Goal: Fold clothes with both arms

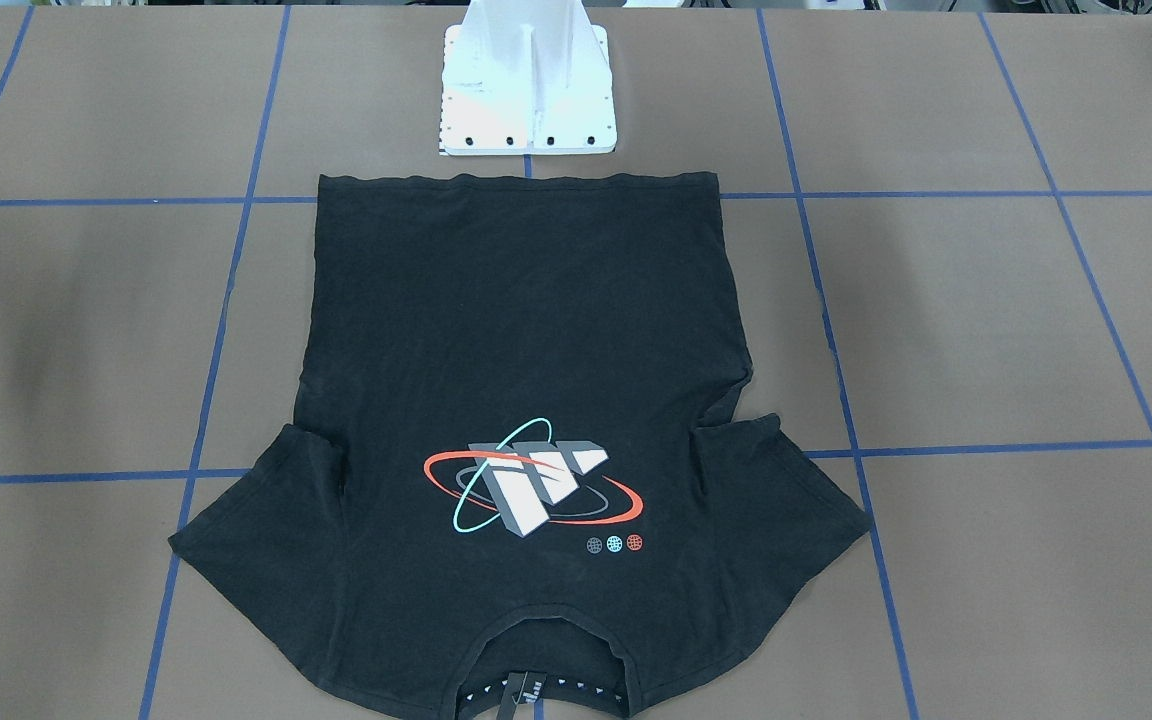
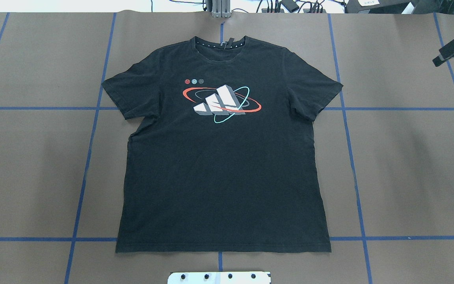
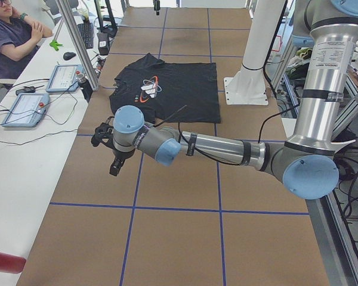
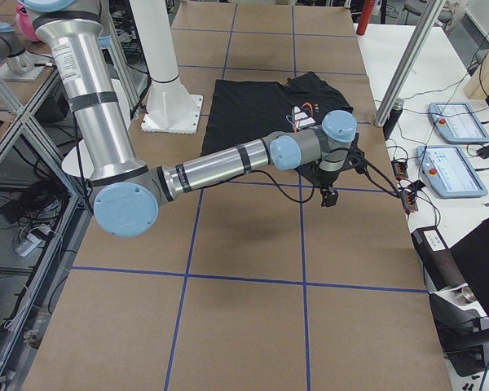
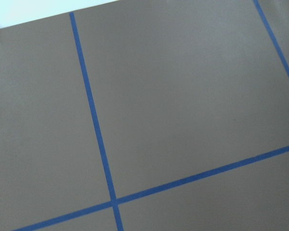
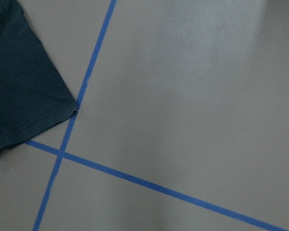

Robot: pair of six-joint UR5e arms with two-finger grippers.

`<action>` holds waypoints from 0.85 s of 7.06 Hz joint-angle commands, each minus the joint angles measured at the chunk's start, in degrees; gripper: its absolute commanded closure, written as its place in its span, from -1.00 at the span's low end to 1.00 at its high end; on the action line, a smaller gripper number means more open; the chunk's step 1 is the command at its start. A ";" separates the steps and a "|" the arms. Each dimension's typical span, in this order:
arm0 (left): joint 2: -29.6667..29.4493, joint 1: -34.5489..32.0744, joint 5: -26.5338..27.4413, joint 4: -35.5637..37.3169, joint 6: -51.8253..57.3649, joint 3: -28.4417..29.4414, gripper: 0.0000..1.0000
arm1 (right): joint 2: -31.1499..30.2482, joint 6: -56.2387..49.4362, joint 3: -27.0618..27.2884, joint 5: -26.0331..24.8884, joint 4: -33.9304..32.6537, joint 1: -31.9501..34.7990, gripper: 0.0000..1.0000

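Observation:
The black T-shirt [image 2: 223,165] lies flat and spread out in the middle of the table, chest print [image 2: 221,103] up, collar away from the robot's base. My left gripper [image 3: 114,167] hangs over bare table well to the shirt's left; it is open. My right gripper [image 4: 326,194] hangs over bare table beyond the right sleeve, and it is also open. The right wrist view catches that sleeve's corner [image 6: 24,86] at its left edge. Neither gripper touches the shirt. A black part [image 2: 453,47] juts in at the overhead view's right edge.
The white pedestal [image 1: 528,90] stands just behind the shirt's hem. Blue tape lines [image 5: 94,120] grid the brown table. Along the far side runs a white bench with control tablets [image 3: 25,110], cables and aluminium posts; a person [image 3: 12,36] sits there.

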 commanded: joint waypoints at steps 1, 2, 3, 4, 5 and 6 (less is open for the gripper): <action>-2.00 1.16 0.22 -5.47 -4.14 2.42 -1.00 | 6.18 4.47 -6.58 0.63 7.46 -5.70 -1.00; -2.00 2.22 0.22 -7.50 -4.32 3.74 -1.00 | 7.06 7.79 -10.95 0.02 16.74 -7.48 -0.99; -2.00 2.40 0.22 -11.09 -6.41 5.76 -1.00 | 7.59 10.08 -16.74 -3.29 27.71 -9.76 -0.99; -2.00 2.40 0.31 -17.39 -11.83 7.60 -1.00 | 7.42 14.46 -18.63 -8.37 33.65 -12.04 -0.99; -2.18 3.10 0.40 -22.76 -15.36 10.75 -1.00 | 8.81 18.42 -19.08 -8.95 34.14 -13.98 -0.99; -3.49 4.41 0.57 -26.38 -16.10 14.00 -1.00 | 9.79 19.15 -19.17 -9.21 34.23 -15.22 -0.98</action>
